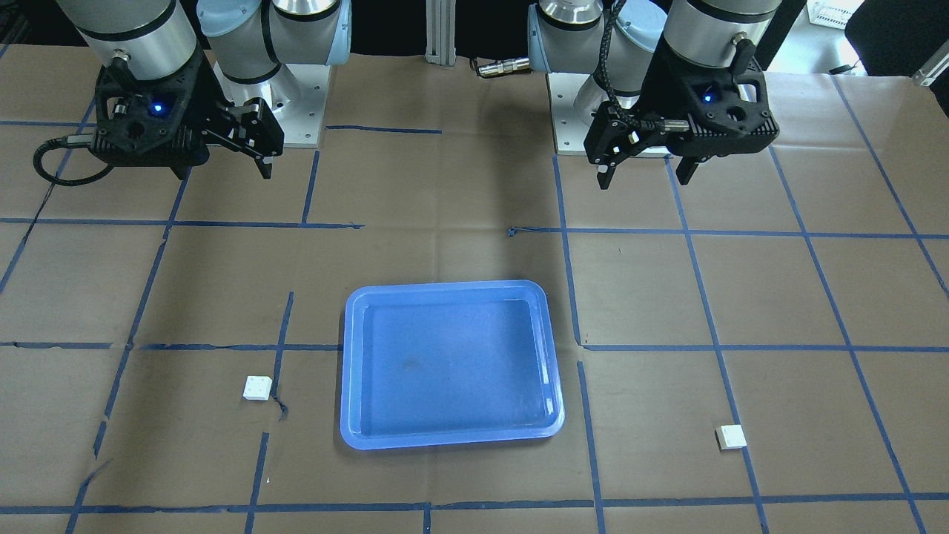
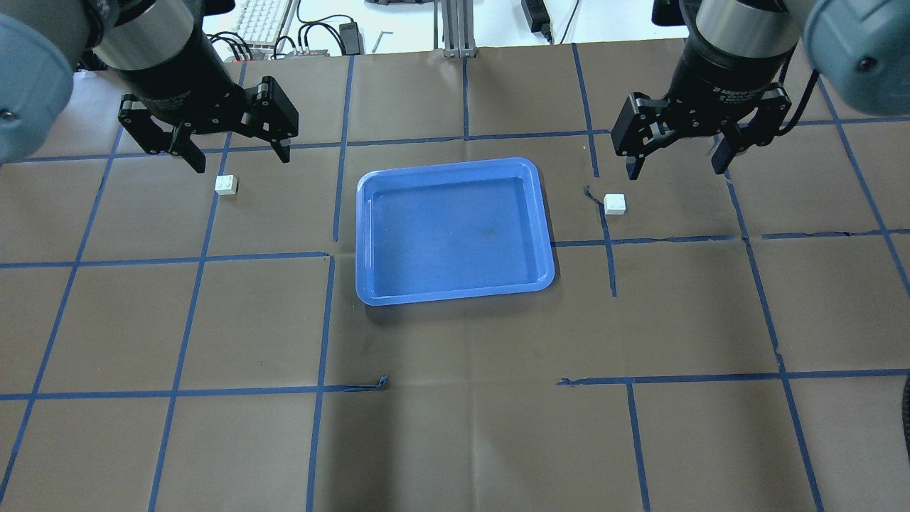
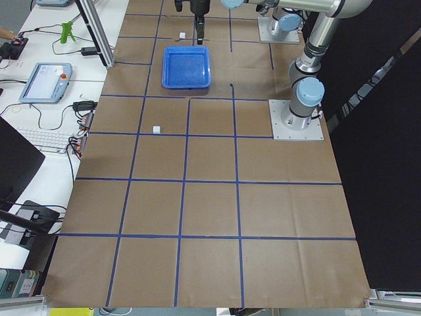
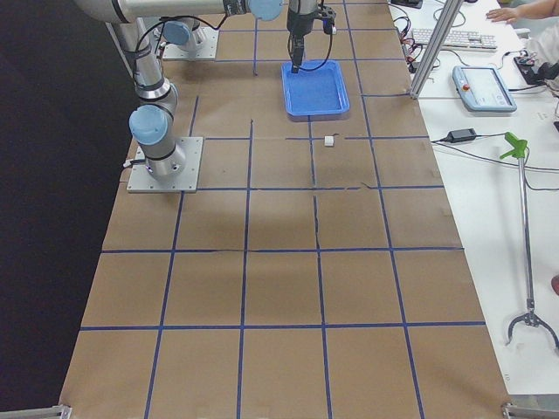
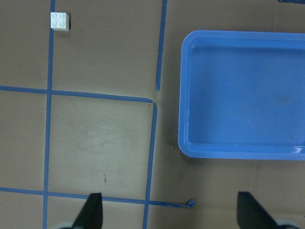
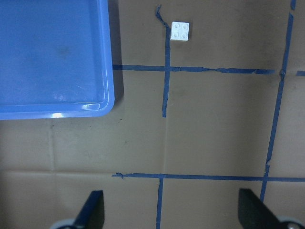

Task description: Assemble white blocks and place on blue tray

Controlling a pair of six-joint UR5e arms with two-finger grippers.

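Observation:
The blue tray (image 2: 455,295) lies empty at the table's middle; it also shows in the front view (image 1: 452,439). One white block (image 2: 227,185) sits left of the tray, also seen in the front view (image 1: 731,437) and the left wrist view (image 5: 60,21). The other white block (image 2: 615,204) sits right of the tray, also in the front view (image 1: 257,388) and the right wrist view (image 6: 180,31). My left gripper (image 2: 238,160) hangs open and empty above the table near the left block. My right gripper (image 2: 675,171) hangs open and empty near the right block.
Brown paper with blue tape grid lines covers the table. The tray's rim shows in both wrist views (image 5: 183,119) (image 6: 110,86). The arm bases (image 1: 296,111) stand at the robot's edge. A keyboard (image 2: 263,21) and cables lie beyond the far edge.

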